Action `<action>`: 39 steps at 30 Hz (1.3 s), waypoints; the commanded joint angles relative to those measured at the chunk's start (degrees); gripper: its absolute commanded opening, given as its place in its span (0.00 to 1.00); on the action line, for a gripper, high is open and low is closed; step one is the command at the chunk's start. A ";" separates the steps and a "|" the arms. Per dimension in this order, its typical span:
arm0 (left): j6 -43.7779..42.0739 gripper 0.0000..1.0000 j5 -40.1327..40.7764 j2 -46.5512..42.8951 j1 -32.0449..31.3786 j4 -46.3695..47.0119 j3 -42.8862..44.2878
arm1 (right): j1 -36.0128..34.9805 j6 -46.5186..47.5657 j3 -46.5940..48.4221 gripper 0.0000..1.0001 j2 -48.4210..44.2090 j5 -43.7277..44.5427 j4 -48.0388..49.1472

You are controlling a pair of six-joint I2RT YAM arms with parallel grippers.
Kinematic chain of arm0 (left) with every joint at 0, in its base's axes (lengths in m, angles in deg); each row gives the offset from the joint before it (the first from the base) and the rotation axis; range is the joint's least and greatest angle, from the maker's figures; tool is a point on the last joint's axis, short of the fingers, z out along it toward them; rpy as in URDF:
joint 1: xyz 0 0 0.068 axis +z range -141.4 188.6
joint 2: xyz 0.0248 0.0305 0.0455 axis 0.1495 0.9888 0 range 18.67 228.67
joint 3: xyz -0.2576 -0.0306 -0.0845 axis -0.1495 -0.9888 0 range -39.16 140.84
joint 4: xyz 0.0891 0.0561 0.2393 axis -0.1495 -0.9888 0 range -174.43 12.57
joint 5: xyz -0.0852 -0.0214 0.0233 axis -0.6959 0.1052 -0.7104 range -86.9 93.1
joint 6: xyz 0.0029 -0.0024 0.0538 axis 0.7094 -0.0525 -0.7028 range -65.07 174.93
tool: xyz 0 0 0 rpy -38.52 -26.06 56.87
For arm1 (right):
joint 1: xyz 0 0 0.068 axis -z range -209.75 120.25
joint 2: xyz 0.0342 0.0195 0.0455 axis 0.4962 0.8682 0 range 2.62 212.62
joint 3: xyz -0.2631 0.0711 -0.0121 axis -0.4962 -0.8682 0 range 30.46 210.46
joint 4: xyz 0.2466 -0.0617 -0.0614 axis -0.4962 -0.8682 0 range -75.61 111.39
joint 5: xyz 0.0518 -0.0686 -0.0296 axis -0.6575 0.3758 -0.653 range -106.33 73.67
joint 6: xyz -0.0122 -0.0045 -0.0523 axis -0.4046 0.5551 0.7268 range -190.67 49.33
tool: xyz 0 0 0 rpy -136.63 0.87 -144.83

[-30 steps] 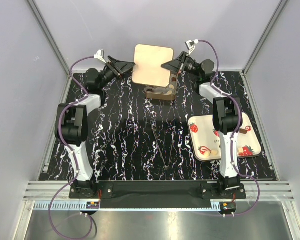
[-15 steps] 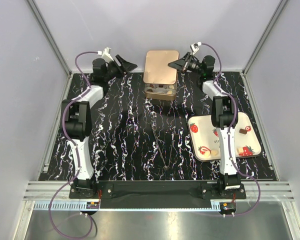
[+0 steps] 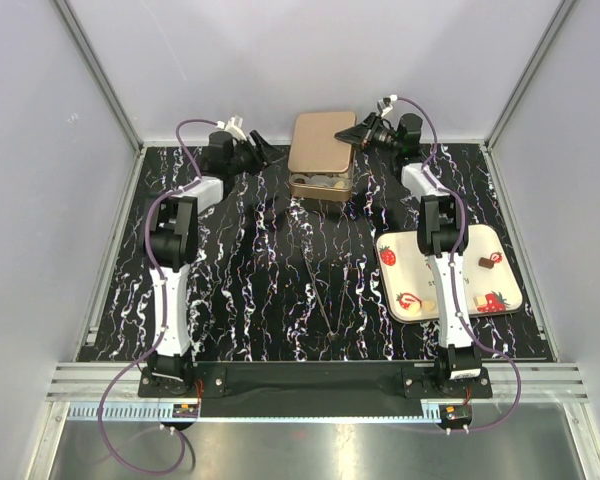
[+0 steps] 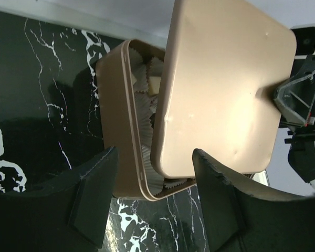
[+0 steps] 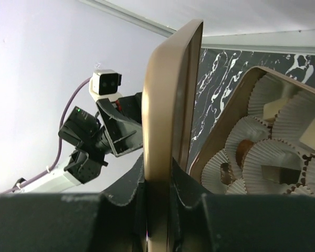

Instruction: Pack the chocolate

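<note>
The tan box stands at the back middle, with white paper cups holding pale chocolate and dark chocolate. Its tan lid hangs tilted over it, and my right gripper is shut on the lid's right edge. My left gripper is open just left of the box, apart from the lid, with nothing between its fingers. More chocolate lies on the white tray: a dark piece and a few pale pieces.
A thin V-shaped metal tool lies on the black marbled table in the middle. The strawberry-print tray sits at the right beside the right arm. Grey walls close in right behind the box.
The lid has shifted right and come down over the box, still in my right gripper. My left gripper has drawn back from the lid's left edge and sunk toward the table.
</note>
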 commanded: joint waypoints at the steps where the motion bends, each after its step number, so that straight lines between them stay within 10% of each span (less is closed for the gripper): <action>1: -1.37 0.64 0.54 1.05 -0.92 4.59 3.45 | 0.00 -1.50 5.37 0.00 1.55 1.25 -0.90; 39: -0.48 0.60 0.19 6.06 -3.11 4.25 7.58 | 1.93 -10.65 8.11 0.06 8.15 -1.03 -5.03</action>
